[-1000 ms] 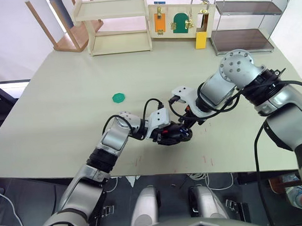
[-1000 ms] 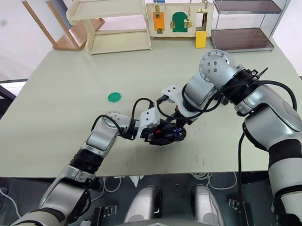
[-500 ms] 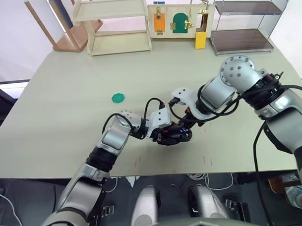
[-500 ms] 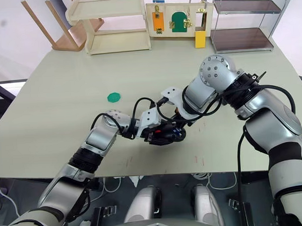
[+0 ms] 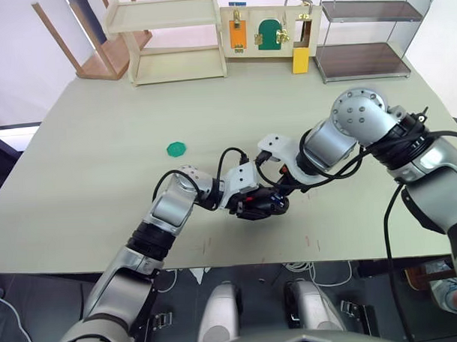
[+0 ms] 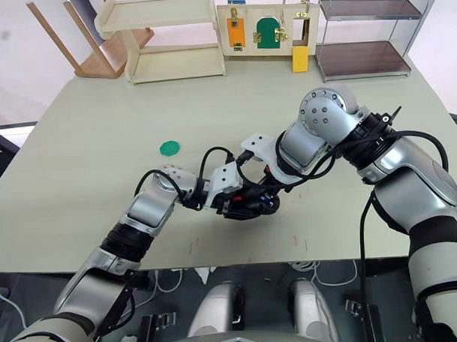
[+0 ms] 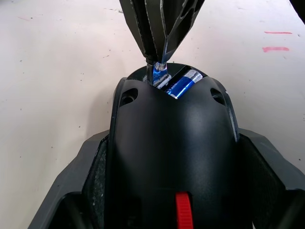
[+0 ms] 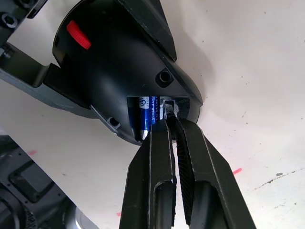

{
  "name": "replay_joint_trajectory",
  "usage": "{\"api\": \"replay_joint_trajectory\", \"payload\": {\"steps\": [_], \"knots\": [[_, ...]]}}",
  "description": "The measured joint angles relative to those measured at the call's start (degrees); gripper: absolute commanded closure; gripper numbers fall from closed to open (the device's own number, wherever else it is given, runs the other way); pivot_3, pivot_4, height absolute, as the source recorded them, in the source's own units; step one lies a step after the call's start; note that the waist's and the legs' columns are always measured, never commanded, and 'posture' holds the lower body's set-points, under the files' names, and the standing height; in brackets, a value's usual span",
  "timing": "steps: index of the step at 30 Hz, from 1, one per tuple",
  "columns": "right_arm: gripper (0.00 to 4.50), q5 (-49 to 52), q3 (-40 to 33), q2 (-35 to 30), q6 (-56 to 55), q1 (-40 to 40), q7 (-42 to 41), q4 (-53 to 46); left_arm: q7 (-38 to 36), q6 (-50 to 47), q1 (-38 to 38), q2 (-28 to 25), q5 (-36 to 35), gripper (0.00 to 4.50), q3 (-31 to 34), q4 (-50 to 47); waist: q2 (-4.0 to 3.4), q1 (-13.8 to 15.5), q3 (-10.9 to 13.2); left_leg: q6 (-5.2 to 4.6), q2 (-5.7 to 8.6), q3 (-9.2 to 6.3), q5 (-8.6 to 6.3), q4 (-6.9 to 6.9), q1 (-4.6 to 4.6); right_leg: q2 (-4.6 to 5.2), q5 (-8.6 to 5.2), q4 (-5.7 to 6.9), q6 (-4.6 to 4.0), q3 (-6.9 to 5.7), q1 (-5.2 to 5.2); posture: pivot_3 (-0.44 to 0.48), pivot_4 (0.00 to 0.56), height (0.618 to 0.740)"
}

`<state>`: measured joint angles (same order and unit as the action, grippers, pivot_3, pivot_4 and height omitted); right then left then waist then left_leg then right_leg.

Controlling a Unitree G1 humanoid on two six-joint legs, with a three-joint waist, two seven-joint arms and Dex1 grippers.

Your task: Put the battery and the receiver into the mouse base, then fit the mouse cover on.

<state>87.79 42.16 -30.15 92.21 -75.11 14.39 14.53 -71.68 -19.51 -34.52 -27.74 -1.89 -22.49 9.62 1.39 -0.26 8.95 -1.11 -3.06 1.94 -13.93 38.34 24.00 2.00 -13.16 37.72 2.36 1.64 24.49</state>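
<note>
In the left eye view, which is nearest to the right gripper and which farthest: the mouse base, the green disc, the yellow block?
From the right gripper:
1. The mouse base, right at the fingertips, held by the left gripper.
2. The green disc, on the table toward the robot's left.
3. The yellow block, at the table's far edge.

The one piece of lettering is on the battery (image 8: 148, 114), lying in the slot of the mouse base (image 8: 121, 62) just beside the tips of the right gripper (image 8: 167, 120). White print runs lengthwise along its blue jacket, in two or three short lines of capitals, but the letters are too small and blurred to make out as words. In the left wrist view the battery's blue wrapper shows a white band next to the silvery end, with no legible characters. The red part on the base carries no visible marking.
</note>
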Motion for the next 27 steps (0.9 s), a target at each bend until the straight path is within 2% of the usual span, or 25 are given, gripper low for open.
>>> {"api": "replay_joint_trajectory", "payload": {"steps": [27], "knots": [[4.50, -5.3, -0.7, 0.8, 0.0, 0.6, -3.9, -2.8, 0.0, -0.5, 0.3, -0.4, -0.5, 1.49, 0.1, -0.4, -0.01, -0.4, 0.0, 0.00, -0.01, -0.04, 0.00, -0.04, 0.02, 0.01, -0.01, -0.06, -0.02, -0.04, 0.00, 0.000, 0.150, 0.740]]}}
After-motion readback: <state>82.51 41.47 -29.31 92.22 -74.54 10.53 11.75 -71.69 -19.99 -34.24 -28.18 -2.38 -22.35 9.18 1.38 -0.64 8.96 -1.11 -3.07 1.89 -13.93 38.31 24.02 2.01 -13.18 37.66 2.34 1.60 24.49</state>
